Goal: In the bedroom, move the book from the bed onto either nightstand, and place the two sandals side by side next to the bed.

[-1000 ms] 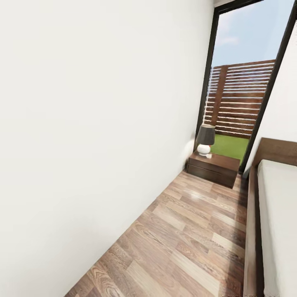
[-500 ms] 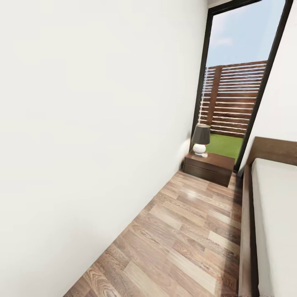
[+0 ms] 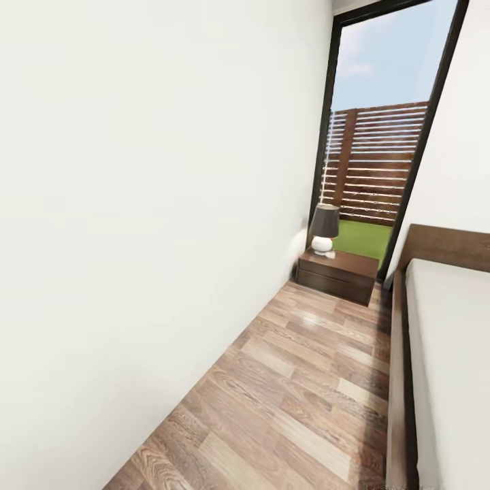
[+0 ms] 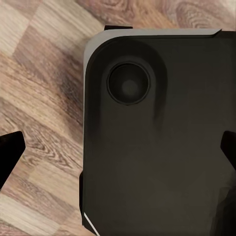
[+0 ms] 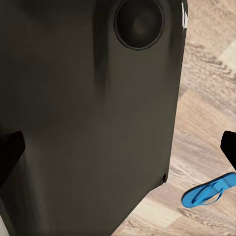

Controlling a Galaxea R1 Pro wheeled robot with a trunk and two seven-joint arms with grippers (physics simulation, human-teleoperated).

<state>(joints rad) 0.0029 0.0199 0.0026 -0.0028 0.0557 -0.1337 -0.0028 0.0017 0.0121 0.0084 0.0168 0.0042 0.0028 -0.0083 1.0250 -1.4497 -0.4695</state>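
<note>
A dark reddish-brown nightstand (image 3: 337, 272) stands at the far end of the floor strip, beside the tall glass door. The bed (image 3: 446, 354), with its dark wooden frame and off-white mattress, runs along the right side of the head view. One bright blue sandal (image 5: 209, 191) lies flat on the wood floor in the right wrist view, beyond the robot's black base (image 5: 88, 108). My left gripper (image 4: 118, 157) hangs open over the base (image 4: 157, 132) and the floor. My right gripper (image 5: 118, 152) is open too, with nothing between its fingertips. The book and the second sandal are out of view.
A white wall (image 3: 150, 204) closes off the left side. A small lamp (image 3: 324, 228) with a dark shade and white foot stands on the nightstand. A strip of wood-plank floor (image 3: 299, 381) runs between wall and bed. The glass door (image 3: 381, 150) shows a fence and grass.
The whole head view has shifted: nightstand, door and bed sit further left and slightly higher in the picture, so the camera has moved. Nothing in the room has moved.
</note>
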